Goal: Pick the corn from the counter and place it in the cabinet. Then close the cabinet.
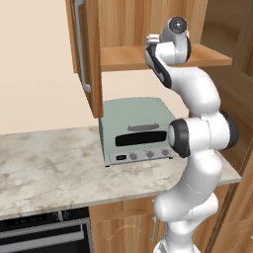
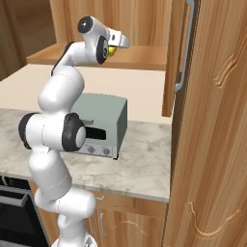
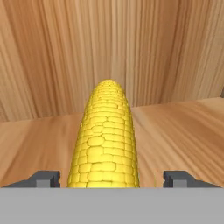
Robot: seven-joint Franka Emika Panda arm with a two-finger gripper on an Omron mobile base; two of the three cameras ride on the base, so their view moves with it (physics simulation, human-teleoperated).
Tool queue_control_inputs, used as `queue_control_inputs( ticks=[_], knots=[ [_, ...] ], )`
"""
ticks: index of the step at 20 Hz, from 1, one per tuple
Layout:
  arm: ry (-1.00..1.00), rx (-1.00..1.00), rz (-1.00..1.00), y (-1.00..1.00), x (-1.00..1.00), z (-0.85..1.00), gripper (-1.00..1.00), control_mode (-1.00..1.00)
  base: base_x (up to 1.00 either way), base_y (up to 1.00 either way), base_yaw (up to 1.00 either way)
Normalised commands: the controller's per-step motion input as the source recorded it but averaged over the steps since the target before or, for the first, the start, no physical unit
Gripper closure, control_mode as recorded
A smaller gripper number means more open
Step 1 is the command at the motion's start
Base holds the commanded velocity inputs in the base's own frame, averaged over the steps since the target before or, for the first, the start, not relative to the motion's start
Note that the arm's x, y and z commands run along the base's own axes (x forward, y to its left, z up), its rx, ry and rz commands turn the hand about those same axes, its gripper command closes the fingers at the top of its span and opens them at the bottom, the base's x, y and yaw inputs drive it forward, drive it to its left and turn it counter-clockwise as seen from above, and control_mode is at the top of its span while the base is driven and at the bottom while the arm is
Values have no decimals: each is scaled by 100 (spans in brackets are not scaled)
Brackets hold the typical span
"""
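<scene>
Gripper (image 3: 112, 178) is sitting inside the cabinet (image 1: 148, 20), jaws standing wide. In the hand view both dark fingertips (image 3: 43, 178) are showing clear wood between themselves and the corn (image 3: 106, 140), so nothing is being clamped. Corn is lying on the wooden shelf (image 3: 175, 131) between the two tips, long axis pointing away toward the cabinet's back wall, its near end cut off by the bottom of the view. In the right base view a bit of yellow (image 2: 112, 50) is peeking out just beside the hand (image 2: 108, 43), right above the shelf board (image 2: 140, 57).

Arm (image 1: 197, 148) is reaching up from the base, elbow bent, wrist sitting level with the shelf. Left cabinet door (image 1: 86, 54) is hanging open, edge-on to the left base camera, silver bar handle (image 1: 83, 49) facing outward. Right door (image 2: 177, 53) is also standing open in the right base view, with its own long handle (image 2: 184, 48).

Below the cabinet, a grey-green toaster oven (image 1: 136, 131) is sitting on the counter (image 1: 49, 163), toward the back wall. Marbled slab around it is bare. Dark oven front (image 1: 44, 234) is showing under the counter on the left, wooden cupboards (image 2: 130, 224) under it further right. Tall wood panel (image 2: 212, 120) is filling the right side of the right base view.
</scene>
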Motion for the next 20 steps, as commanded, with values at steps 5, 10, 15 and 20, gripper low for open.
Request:
queue_control_inputs(
  ticks=[5, 10, 15, 20],
  knots=[
    [-1, 1, -2, 0, -33, 4, -100, -100, 0, 0, 0],
    [-1, 0, -1, 0, -65, 76, -100, -100, 0, 0, 0],
    [0, 0, -3, 0, -56, 54, -100, -100, 0, 0, 0],
    [0, 0, -2, 0, -86, 8, -100, -100, 0, 0, 0]
  ],
)
